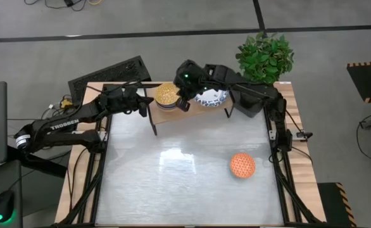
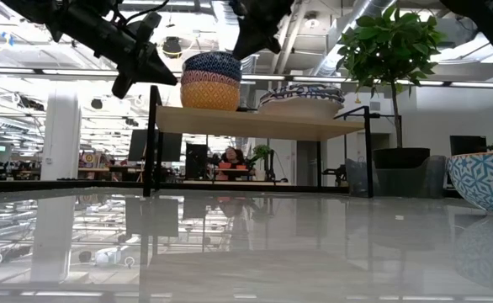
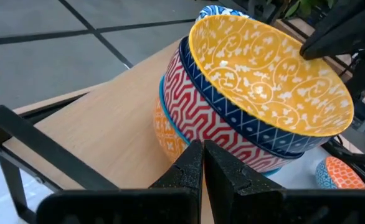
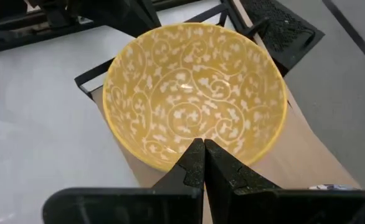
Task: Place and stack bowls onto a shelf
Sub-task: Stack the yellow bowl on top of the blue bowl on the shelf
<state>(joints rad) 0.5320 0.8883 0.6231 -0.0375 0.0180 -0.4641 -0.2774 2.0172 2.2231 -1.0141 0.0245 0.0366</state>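
glossy glazed bowls (image 3: pixel 263 93) on matt wooden shelf (image 3: pixel 108 130).

Overhead, table-level and two close wrist cameras all share the shelf (image 1: pixel 192 109)

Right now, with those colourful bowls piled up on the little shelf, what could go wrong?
1. The stack of small bowls sits near one end of the shelf and looks a bit tilted, so a bump might topple it.
2. Both shut grippers are very near it: the left gripper beside it, the right gripper just above the yellow top bowl. A careless move could knock it.
3. An orange bowl is still on the table; adding it might make the stack wobblier.
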